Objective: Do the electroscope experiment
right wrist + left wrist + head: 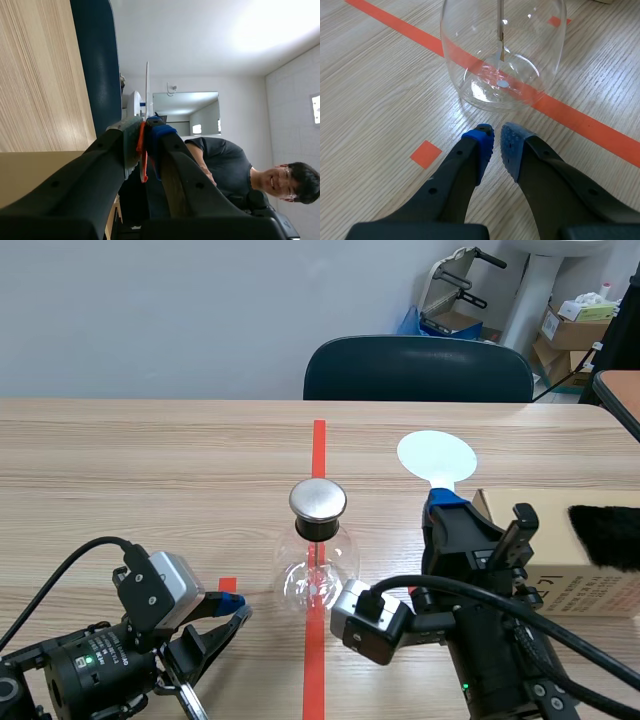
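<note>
while the left jaws sit nearly closed and empty, the glass electroscope [318, 562] stands just ahead of them. the right jaws clamp a white disc paddle [436, 457].

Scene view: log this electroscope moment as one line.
left jaws: shut, empty, low, facing clear glass flask electroscope | right jaws: shut on white round paddle, raised | black fur: on cardboard box

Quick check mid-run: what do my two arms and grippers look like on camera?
The left arm and right arm are black, trailed by thick black cables. Each wrist bears a silver-grey box. The left gripper has blue dotted pads; the right gripper has one grey-green pad, one blue. A green light glows on the left arm.
</note>
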